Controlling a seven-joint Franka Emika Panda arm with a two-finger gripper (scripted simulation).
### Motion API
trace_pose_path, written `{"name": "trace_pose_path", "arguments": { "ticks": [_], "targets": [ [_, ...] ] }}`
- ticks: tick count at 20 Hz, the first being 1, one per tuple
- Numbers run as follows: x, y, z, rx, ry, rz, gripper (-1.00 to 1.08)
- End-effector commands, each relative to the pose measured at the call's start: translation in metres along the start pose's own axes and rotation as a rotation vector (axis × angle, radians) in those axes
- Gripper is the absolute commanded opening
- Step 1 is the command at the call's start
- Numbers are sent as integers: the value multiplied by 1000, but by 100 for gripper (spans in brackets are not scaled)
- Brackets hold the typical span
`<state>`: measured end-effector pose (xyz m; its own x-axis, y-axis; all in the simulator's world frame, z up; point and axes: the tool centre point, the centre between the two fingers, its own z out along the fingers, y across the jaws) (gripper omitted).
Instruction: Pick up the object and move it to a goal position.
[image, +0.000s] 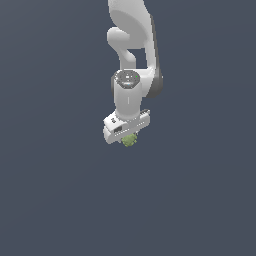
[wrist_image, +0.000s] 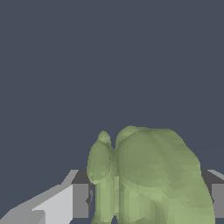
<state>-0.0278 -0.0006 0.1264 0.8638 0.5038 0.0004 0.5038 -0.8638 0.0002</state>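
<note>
Wrist view: the object (wrist_image: 148, 179), an olive-green clump of rounded, faceted lobes with a smaller knob on one side, fills the space between the two fingers (wrist_image: 81, 200), which press against its flanks. Behind it lies only the flat slate-grey ground (wrist_image: 109, 65). Exterior view: the white gripper (image: 128, 138), closed on the object (image: 129, 141), points downward from the arm (image: 132, 55); here the clump appears as a small green tuft.

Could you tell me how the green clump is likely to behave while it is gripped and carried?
The green clump looks lumpy, so contact is probably uneven and it may twist. It sits between the end effector's fingers, wider than either of them. Its rounded lobes suggest it might roll if released.
</note>
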Motion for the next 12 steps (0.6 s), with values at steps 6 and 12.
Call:
{"name": "trace_pose_path", "arguments": {
  "ticks": [6,12],
  "targets": [
    [0,20,-80,1,1,-1,-100],
    [0,36,-143,1,1,-1,-100]
  ]
}}
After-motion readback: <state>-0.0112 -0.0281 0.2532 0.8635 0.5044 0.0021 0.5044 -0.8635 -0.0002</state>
